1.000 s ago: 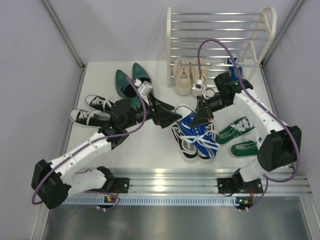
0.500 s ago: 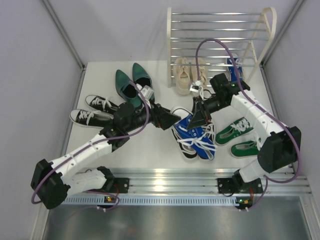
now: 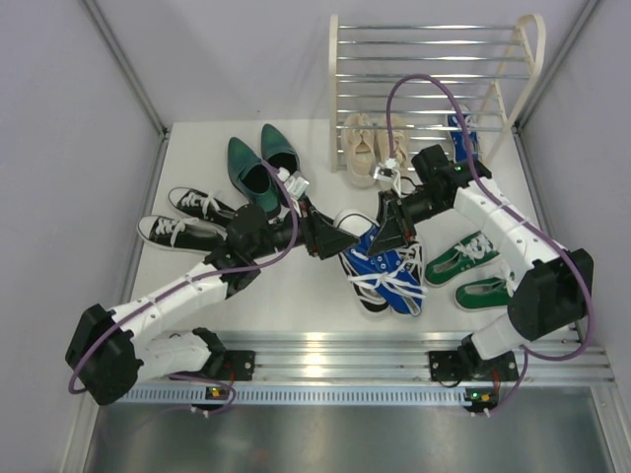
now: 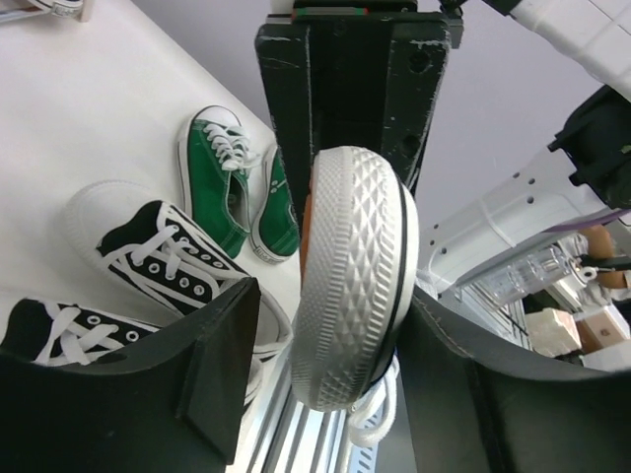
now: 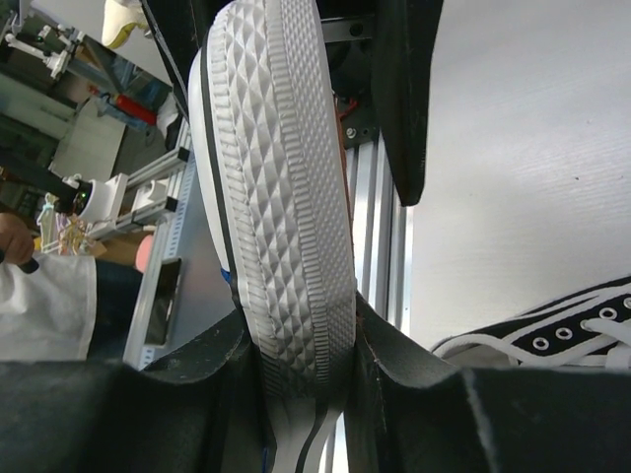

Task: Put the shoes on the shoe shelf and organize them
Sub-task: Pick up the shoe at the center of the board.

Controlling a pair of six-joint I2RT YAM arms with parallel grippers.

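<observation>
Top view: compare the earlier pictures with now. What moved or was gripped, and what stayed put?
The left gripper stayed at the blue sneaker and its jaws narrowed around the sole, one side not yet touching. The right gripper kept its hold and shifted the sneaker slightly left. The green sneakers, dress shoes, beige shoes and shelf stayed put.

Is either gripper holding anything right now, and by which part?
The right gripper clamps a blue sneaker across its white textured rubber edge. The left gripper straddles the same shoe with a gap beside one finger: no grip there.
</observation>
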